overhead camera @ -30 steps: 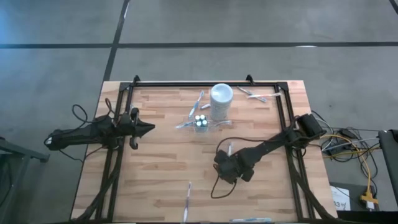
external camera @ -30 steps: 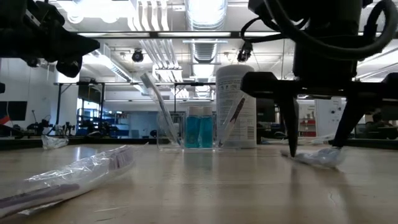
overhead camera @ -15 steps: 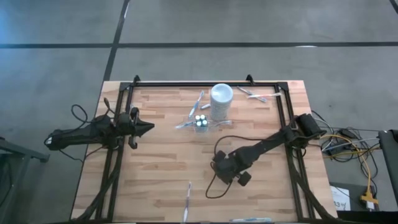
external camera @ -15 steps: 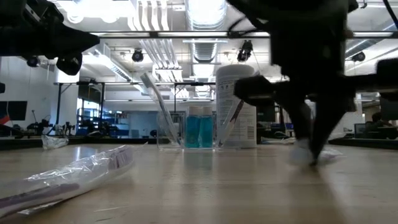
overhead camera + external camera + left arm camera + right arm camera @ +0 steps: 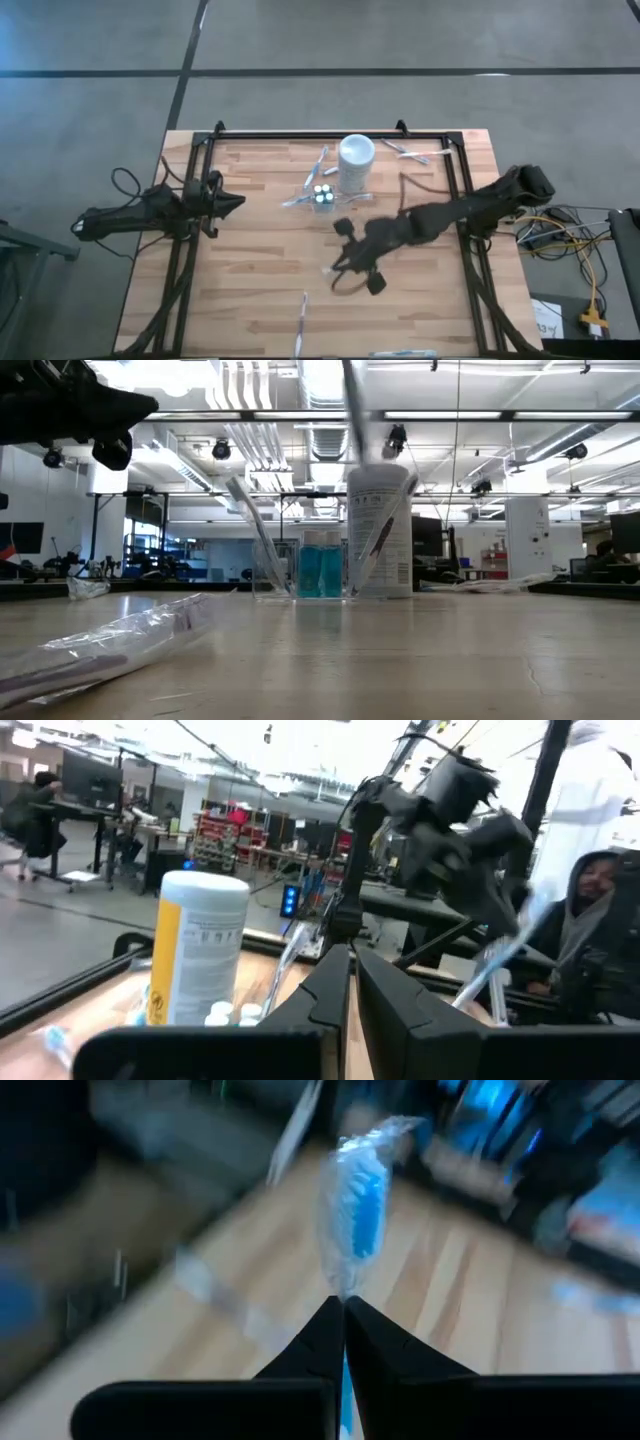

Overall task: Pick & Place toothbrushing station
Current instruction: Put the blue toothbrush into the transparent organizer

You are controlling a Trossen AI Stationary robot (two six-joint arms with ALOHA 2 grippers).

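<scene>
Now, right gripper [image 5: 343,1305] pinching wrapped toothbrush [image 5: 357,1200] above table, left gripper [image 5: 350,970] closed, idle.

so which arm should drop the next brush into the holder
The left. The right gripper is already shut on a wrapped toothbrush, lifted above the table near the clear holder. The left gripper is shut and empty, parked at the table's left side.

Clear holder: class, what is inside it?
In the clear holder stand four teal tubes and two leaning toothbrushes. The white canister hides whatever lies behind it.
</scene>
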